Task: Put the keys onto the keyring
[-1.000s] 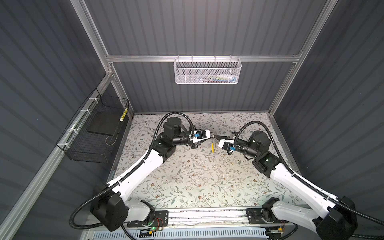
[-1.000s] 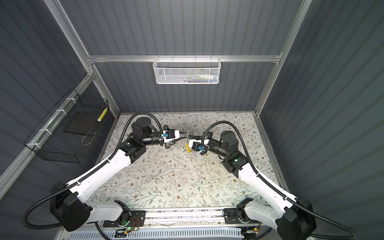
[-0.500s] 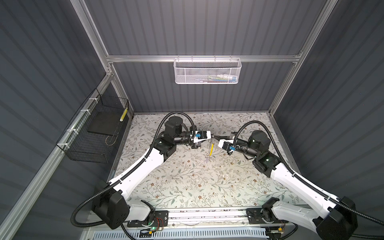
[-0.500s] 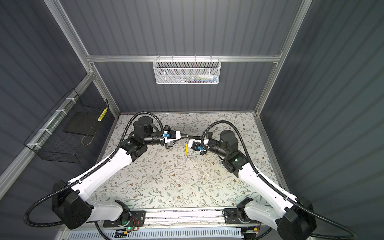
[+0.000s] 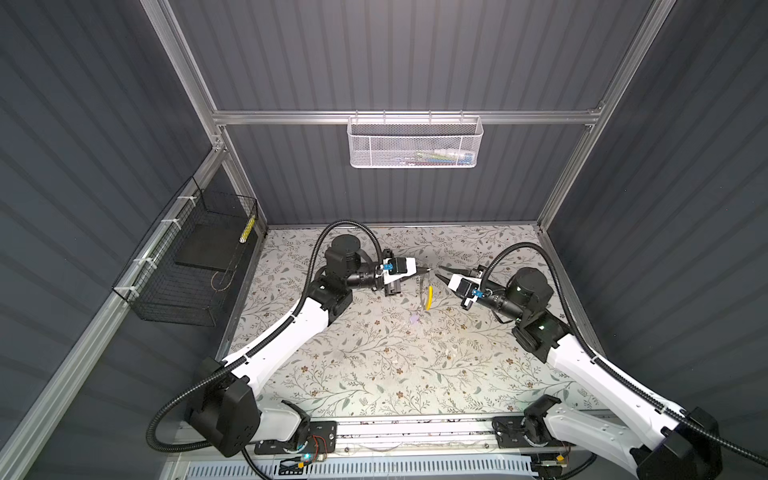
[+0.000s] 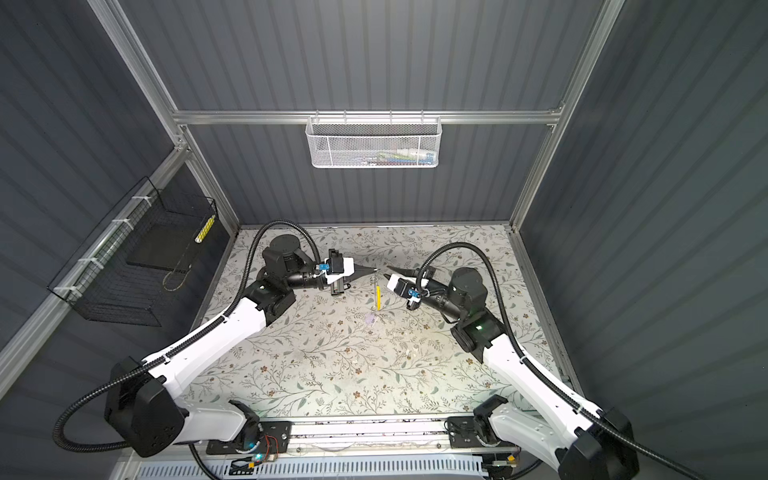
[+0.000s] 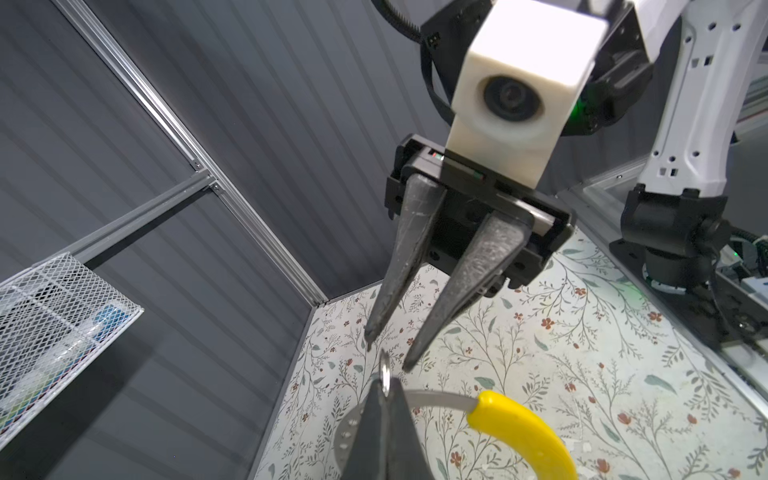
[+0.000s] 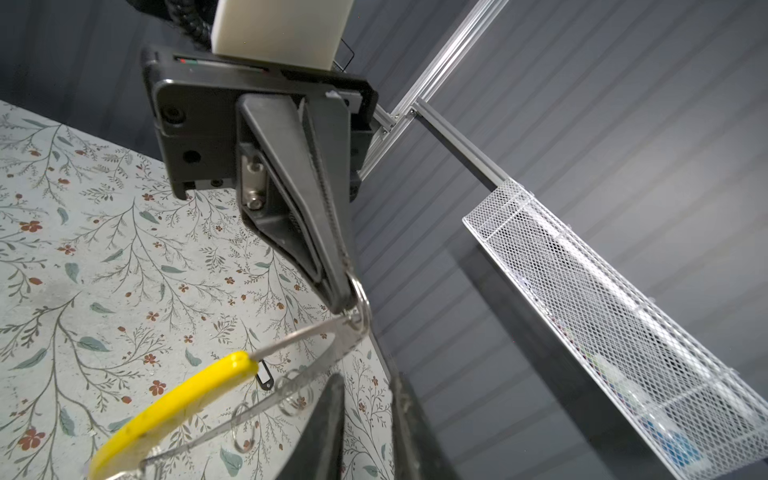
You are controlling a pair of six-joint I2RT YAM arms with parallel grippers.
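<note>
Keyring [image 7: 440,400], thin metal hoop, curved yellow tag [image 7: 524,430]

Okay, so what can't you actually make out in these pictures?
1. lilac tag: a faint speck hanging below the keyring in both top views, too small for detail.
2. keyring: part of it runs out of frame in both wrist views.
3. white mesh basket: contents blurred behind the mesh in every view.

No keys can be made out.
</note>
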